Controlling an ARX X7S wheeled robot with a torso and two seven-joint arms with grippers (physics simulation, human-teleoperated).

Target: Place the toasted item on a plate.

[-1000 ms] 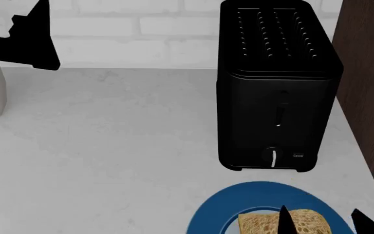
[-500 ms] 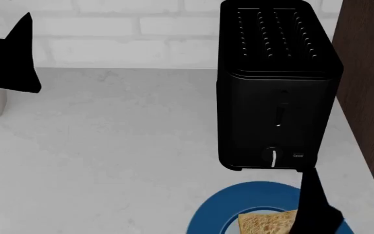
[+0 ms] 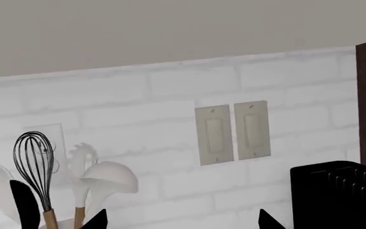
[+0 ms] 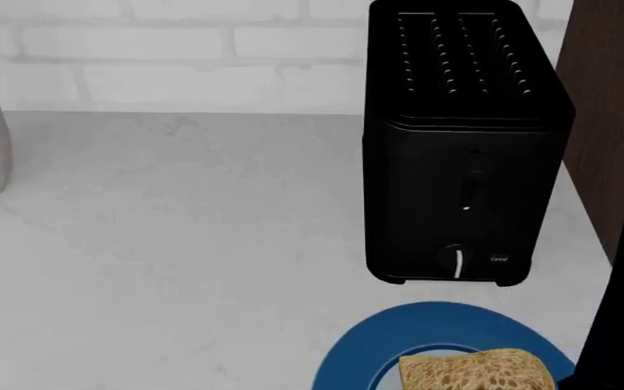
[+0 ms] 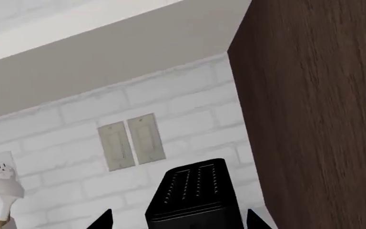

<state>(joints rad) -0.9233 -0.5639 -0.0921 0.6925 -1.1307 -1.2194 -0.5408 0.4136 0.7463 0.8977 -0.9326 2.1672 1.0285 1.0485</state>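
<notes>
Porous golden toast (image 4: 477, 370) lies flat on the round, blue-rimmed plate (image 4: 347, 361), on the mottled grey table (image 4: 182, 244) before a boxy black toaster (image 4: 458, 146). Both end effectors' tips stand apart, empty.

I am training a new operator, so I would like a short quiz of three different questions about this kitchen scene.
1. True or false: the bread slice lies on the blue-rimmed plate.
2. Where does the black toaster stand relative to the plate in the head view? A) behind it, nearer the brick wall B) to its left C) on top of it
3. Fill in: the utensil with wire loops near the wall switches is a ____.

Key: 1 true; 2 A; 3 whisk.
</notes>
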